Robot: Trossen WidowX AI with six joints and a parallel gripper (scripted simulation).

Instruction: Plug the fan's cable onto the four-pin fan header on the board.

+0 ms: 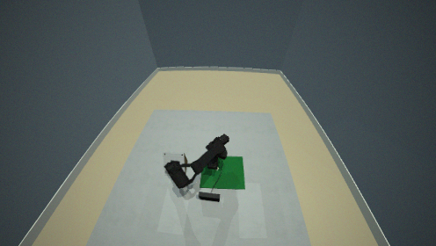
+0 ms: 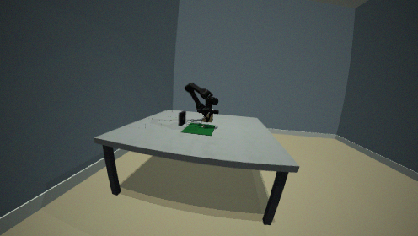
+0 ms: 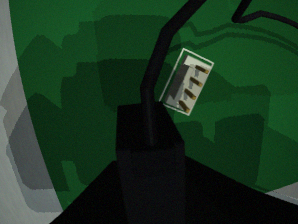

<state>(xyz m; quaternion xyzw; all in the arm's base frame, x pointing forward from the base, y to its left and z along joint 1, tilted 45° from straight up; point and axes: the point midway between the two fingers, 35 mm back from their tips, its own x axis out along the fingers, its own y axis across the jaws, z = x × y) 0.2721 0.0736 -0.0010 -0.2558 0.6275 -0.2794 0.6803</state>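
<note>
A grey counter point(image 2: 236, 139) with dark legs point(image 2: 111, 169) stands in a plain room, carrying the end effector point(image 2: 206, 119) toward its far side. Under it, a tan floor point(image 2: 337, 198) spreads out on all sides, with the counter's soft shadow falling below. Dull blue-grey walls point(image 2: 261, 59) rise behind and to both sides of the end effector, meeting in corners. A pale baseboard point(image 2: 303, 134) runs along the foot of the walls. The lighting is dim and even.
</note>
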